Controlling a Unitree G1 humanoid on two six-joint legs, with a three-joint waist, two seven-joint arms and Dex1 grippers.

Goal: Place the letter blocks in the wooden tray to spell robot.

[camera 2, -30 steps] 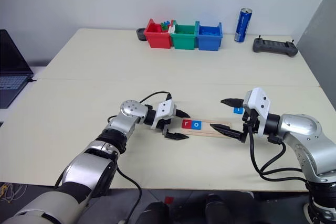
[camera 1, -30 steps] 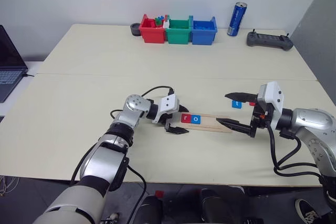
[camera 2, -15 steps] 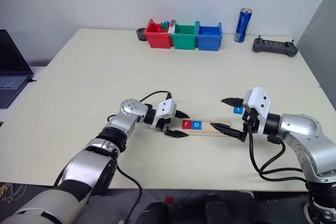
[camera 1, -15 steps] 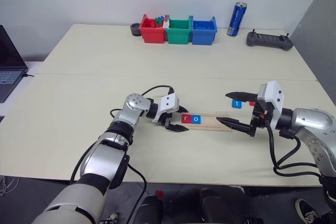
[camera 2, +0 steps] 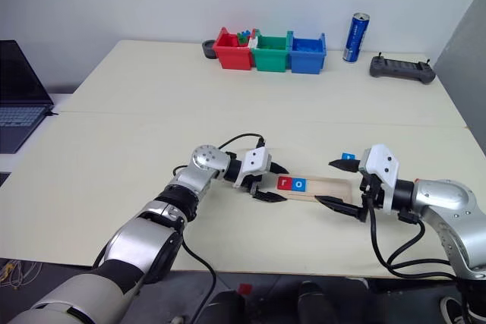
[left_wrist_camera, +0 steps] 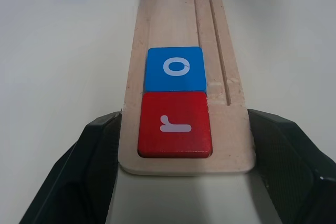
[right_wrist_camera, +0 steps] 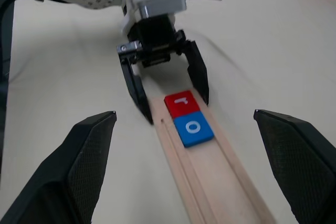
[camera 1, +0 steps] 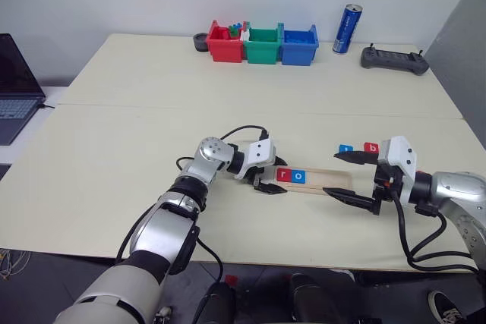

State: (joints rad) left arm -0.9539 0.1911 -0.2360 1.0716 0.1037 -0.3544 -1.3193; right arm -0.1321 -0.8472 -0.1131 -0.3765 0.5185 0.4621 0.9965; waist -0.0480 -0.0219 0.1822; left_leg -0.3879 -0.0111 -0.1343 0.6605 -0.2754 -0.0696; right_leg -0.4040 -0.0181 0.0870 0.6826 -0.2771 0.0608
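Note:
The wooden tray (camera 1: 326, 179) lies near the table's front edge. A red r block (camera 1: 283, 175) and a blue o block (camera 1: 298, 177) sit side by side at its left end. My left gripper (camera 1: 275, 175) is shut on that end, its fingers (left_wrist_camera: 89, 166) pressed against both long edges beside the r block (left_wrist_camera: 175, 124). My right gripper (camera 1: 334, 173) stands open at the tray's right end, one finger behind the tray and one in front of it. A blue t block (camera 1: 346, 149) and a red b block (camera 1: 370, 147) lie on the table just behind the right gripper.
Red (camera 1: 228, 42), green (camera 1: 263, 44) and blue (camera 1: 298, 43) bins stand in a row at the back, with a small dark round thing (camera 1: 200, 42) to their left. A blue can (camera 1: 348, 18) and a black controller (camera 1: 393, 59) are at the back right. A laptop (camera 1: 14, 89) sits at the far left.
My left gripper closed onto the tray's left end and shifted it slightly right. My right gripper sank and moved right, uncovering the red b block. The camera shifted a little.

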